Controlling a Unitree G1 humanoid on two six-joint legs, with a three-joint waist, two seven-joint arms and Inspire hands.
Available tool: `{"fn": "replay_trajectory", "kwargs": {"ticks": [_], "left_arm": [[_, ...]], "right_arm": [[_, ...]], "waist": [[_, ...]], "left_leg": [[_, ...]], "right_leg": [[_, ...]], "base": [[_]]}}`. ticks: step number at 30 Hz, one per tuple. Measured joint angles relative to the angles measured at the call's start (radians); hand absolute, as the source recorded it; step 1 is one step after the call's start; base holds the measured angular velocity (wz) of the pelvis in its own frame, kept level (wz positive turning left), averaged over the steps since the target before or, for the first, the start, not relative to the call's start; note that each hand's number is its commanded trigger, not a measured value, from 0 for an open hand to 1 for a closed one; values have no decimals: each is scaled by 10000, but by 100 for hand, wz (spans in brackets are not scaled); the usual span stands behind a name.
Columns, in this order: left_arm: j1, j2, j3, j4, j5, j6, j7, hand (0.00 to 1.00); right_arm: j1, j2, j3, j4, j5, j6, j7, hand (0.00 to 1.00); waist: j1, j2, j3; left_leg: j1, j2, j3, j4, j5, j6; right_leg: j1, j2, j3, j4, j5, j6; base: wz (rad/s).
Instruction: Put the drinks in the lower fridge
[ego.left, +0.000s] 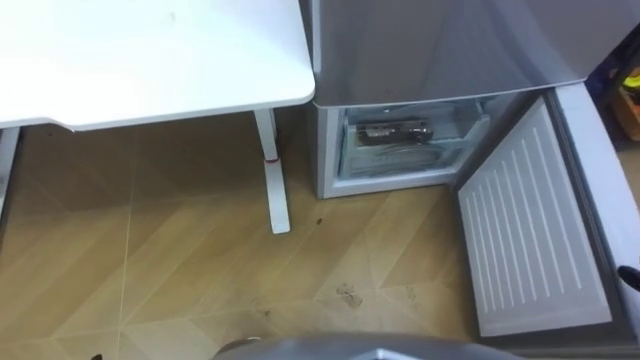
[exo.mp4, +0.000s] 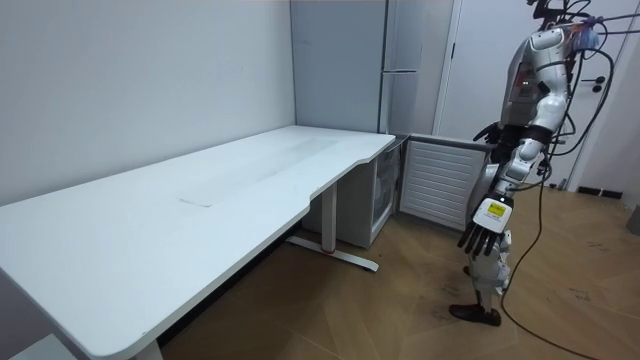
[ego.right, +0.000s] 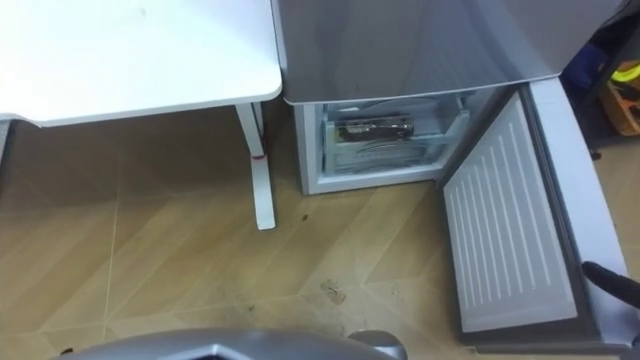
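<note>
The grey fridge (ego.left: 440, 45) has its lower door (ego.left: 530, 230) swung wide open to the right. Inside the lower compartment, a dark drink bottle (ego.left: 393, 131) lies on its side in a clear drawer (ego.right: 390, 150). In the room view I stand at the free end of the open door (exo.mp4: 435, 180), facing the fridge (exo.mp4: 340, 70). My left hand (exo.mp4: 485, 225) hangs at my side, open and holding nothing. My right hand (exo.mp4: 490, 130) is raised over the door's top edge with loose fingers, and its dark fingers (ego.right: 610, 282) poke in beside the door's outer edge.
A long white table (ego.left: 150, 60) stands directly left of the fridge, its white leg (ego.left: 272, 180) close to the fridge's corner. Bare wooden floor (ego.left: 230, 280) lies between me and the compartment. Coloured clutter (ego.left: 628, 95) sits beyond the door on the far right.
</note>
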Motion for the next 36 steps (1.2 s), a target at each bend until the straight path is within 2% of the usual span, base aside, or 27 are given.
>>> {"fn": "replay_trajectory", "kwargs": {"ticks": [9, 16, 20, 26, 36], "left_arm": [[-27, -5, -107, -20, 448, 33, -285, 0], [-76, -99, -302, -12, 641, 33, -288, 0], [-76, -209, -337, -6, 630, 33, -298, 0], [-50, -314, -383, 14, 587, 10, -302, 0], [-40, -333, -382, 497, 630, -58, -198, 0]], "right_arm": [[-88, 321, 28, -154, -128, 209, 697, 0], [-465, 466, 619, -260, -40, 210, 1408, 0], [-595, 610, 822, -272, 31, 208, 1820, 0], [-655, 688, 948, -367, 283, 208, 2508, 0], [-766, 790, 1498, -645, 275, 202, 3247, 0]], "waist": [[26, -53, 7], [59, -74, 79], [118, -100, 93], [404, -120, 103], [829, -343, 101]], "left_leg": [[-15, 6, 20, 11, 10, -12], [0, 14, 62, -23, 11, -14], [18, 9, 63, -71, 16, -22], [48, 7, 37, -93, 16, -23], [53, -16, -85, -57, 15, -23]], "right_leg": [[-3, -6, -117, 10, 1, -3], [-30, -4, -124, -3, 0, -3], [-23, -4, -148, -17, 1, -3], [-14, -6, -177, -9, 1, -3], [132, -9, -261, -167, 4, -7]], "base": [[0], [0], [0], [0], [2]]}}
